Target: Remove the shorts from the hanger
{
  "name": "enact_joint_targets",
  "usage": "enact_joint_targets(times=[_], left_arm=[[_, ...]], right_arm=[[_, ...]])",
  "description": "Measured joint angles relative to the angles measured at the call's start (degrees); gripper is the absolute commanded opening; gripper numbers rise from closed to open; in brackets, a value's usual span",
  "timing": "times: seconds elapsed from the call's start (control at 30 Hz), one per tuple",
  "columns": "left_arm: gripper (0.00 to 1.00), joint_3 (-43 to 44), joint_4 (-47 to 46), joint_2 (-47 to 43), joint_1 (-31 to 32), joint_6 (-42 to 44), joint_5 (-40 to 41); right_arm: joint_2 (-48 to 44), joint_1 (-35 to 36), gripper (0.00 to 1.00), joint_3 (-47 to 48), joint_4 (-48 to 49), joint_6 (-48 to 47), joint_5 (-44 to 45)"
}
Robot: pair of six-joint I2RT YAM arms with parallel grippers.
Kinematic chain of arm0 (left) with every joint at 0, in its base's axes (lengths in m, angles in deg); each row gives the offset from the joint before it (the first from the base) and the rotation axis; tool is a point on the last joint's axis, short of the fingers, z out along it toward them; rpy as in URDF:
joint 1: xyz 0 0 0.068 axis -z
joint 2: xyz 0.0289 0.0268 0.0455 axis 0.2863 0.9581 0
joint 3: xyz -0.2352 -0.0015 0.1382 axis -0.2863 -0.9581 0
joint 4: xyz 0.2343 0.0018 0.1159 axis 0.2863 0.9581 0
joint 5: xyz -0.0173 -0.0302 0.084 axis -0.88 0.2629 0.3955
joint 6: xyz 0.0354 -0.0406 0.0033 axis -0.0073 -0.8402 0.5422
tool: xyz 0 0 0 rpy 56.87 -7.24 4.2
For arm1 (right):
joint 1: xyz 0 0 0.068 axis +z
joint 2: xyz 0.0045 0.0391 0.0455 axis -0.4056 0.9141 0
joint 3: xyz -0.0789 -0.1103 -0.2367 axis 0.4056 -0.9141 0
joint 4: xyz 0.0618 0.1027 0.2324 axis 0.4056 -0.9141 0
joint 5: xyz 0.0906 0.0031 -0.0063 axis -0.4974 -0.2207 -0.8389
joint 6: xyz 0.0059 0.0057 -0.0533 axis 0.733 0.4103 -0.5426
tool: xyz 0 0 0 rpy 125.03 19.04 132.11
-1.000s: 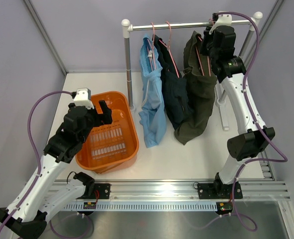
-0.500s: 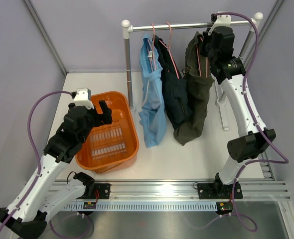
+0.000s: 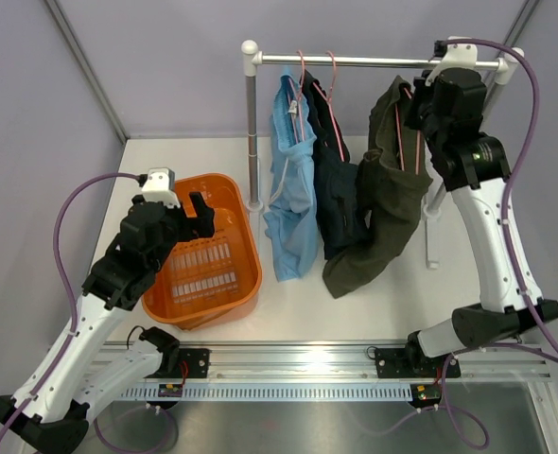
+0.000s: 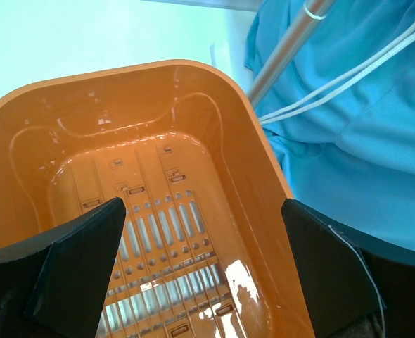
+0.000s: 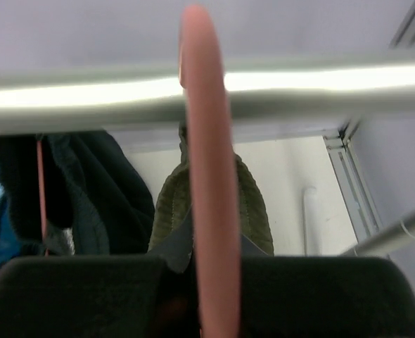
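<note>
Three pairs of shorts hang on pink hangers from a metal rail (image 3: pixel 374 61): light blue (image 3: pixel 293 199), dark navy (image 3: pixel 340 189) and dark olive (image 3: pixel 383 208). My right gripper (image 3: pixel 421 99) is up by the rail's right end, shut on the olive pair's hanger. In the right wrist view the pink hanger hook (image 5: pixel 206 162) runs up between my jaws (image 5: pixel 207 267) and over the rail (image 5: pixel 88 98), with olive shorts (image 5: pixel 253 211) below. My left gripper (image 3: pixel 189 213) stands open above the orange basket (image 3: pixel 246 284), nothing between its fingers (image 4: pixel 204 267). The light blue shorts (image 4: pixel 355 141) hang just beyond the basket (image 4: pixel 250 155).
The rack's left post (image 3: pixel 252 132) stands right behind the basket. Its white right foot (image 3: pixel 430 236) lies on the table beside the olive shorts. Purple walls with slanted frame bars (image 3: pixel 85 66) close in the back and sides.
My right gripper has shut on the olive pair's hanger and moved right. The whole rack shifted right with it, and the olive shorts swung out.
</note>
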Motion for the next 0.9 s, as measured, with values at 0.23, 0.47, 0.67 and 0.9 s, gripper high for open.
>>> enact_joint_targets(times=[0.23,0.47,0.67,0.9], left_arm=[[0.99,1.60,-0.46,1.31,0.00,0.76,-4.00],[0.99,4.33,-0.61,4.83,0.00,0.74,-8.59],[0.99,7.04,-0.52,6.62,1.01,0.66,-13.31],[0.99,20.13,0.33,15.26,16.44,0.85,-8.26]], right_arm=[[-9.70,0.09,0.00,-4.26,-6.14,0.83,-0.15],[-10.03,0.13,0.00,-5.62,-8.90,0.55,-1.40],[-13.49,0.17,0.00,-9.86,-12.90,2.01,-3.89],[-25.75,0.22,0.00,-14.97,-18.88,6.21,-10.47]])
